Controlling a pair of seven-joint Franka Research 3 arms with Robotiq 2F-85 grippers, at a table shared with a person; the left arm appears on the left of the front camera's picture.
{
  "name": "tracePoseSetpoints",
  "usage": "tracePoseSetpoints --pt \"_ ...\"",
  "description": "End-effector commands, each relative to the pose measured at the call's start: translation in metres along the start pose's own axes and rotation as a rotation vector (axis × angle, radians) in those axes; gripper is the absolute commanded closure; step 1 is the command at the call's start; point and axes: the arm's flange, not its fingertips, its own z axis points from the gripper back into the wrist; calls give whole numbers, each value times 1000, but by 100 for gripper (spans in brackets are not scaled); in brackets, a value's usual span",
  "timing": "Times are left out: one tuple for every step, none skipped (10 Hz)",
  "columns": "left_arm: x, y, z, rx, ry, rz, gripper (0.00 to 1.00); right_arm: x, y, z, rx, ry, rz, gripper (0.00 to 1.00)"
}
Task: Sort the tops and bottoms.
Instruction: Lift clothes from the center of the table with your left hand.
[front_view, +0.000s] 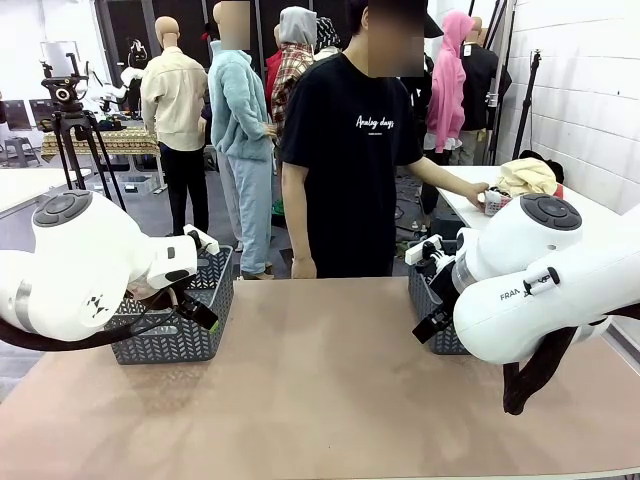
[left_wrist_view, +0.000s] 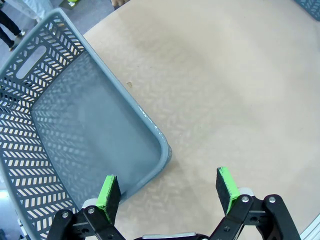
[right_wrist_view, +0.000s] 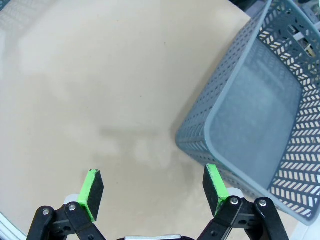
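- Sorting looks not yet begun: no garment lies on the table (front_view: 320, 400) under either pincer
- The left pincer (left_wrist_view: 167, 187) gapes wide and holds nothing; it points down, 1 pad above the corner rim of the left basket (left_wrist_view: 150, 125), the other above bare tabletop
- The right pincer (right_wrist_view: 155, 187) is just as wide and unloaded, aimed at the table, with the right basket (right_wrist_view: 220, 115) just beside 1 finger
- Both arms sit folded low, wrists tipped downward
- A pile of clothes (front_view: 527, 177) lies on a side table well beyond the right pincer, the person's hand (front_view: 478, 190) at it
- The next move probably needs a garment brought within reach, then a pinch on loose cloth
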Motion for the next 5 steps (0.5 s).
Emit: tracePoseSetpoints --pt "0 0 0 0 1 1 0 0 0 0 0 0 0 0" --pt "0 0 0 0 1 1 0 0 0 0 0 0 0 0" --pt "0 0 0 0 1 1 0 0 0 0 0 0 0 0" --pt "0 0 0 0 1 1 0 0 0 0 0 0 0 0" --pt "0 0 0 0 1 1 0 0 0 0 0 0 0 0"
